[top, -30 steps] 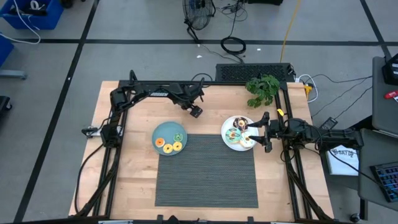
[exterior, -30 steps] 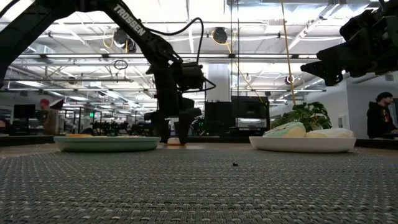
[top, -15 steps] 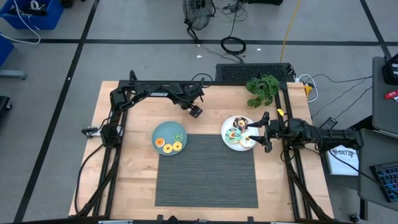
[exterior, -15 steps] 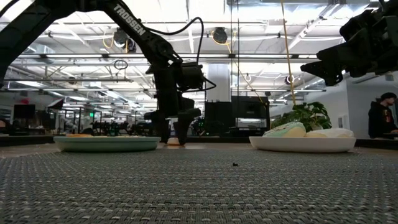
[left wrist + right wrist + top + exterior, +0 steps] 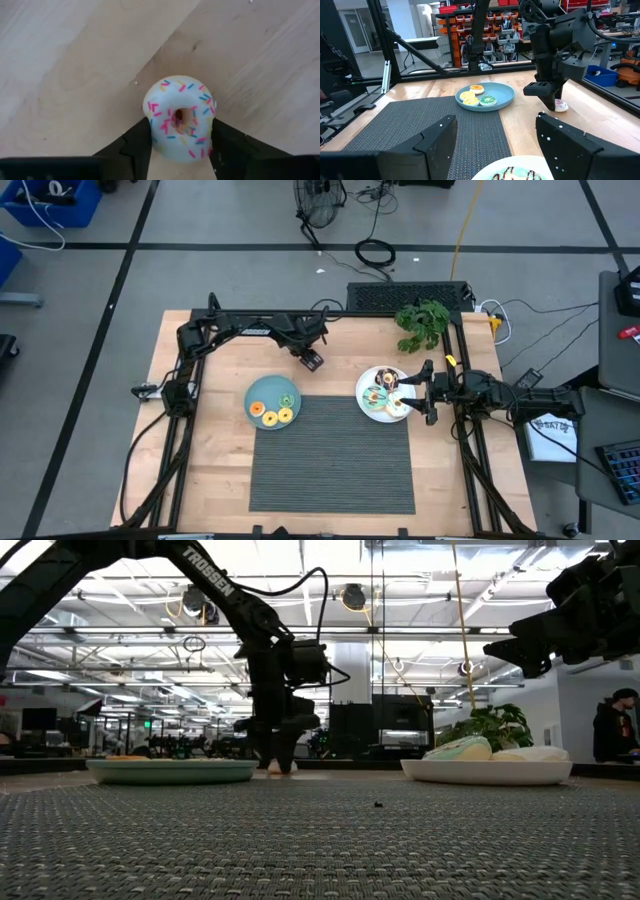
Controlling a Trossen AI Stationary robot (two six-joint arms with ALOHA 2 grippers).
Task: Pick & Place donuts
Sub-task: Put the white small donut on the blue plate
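A white donut with coloured sprinkles [image 5: 180, 117] lies on the bare wooden table beyond the mat. My left gripper [image 5: 313, 361] stands over it pointing steeply down, shut on it; the low view shows its fingers [image 5: 277, 762] down at the table. The teal plate [image 5: 255, 392] carries four donuts: one green [image 5: 287, 401], one orange [image 5: 256, 410] and two yellow [image 5: 285, 416]. Several more donuts lie on the white plate [image 5: 362, 402]. My right gripper [image 5: 428, 392] waits level and open at that plate's right rim. My left gripper pinches the white donut between its two fingers, one on each opposite side of the outer rim [image 5: 150, 125]. The fingers come from above, pointing steeply down. The donut lies on the wooden table, its iced face and hole up.
A dark woven mat [image 5: 330, 450] covers the table's middle and near part. A potted plant [image 5: 422, 323] stands at the far right corner. Bare wood lies left of the teal plate. A person [image 5: 610, 725] stands in the room behind.
My left gripper has stayed in place over the white donut, rolled slightly at the wrist, and shut its fingers onto the donut's sides. The donut remains on the table.
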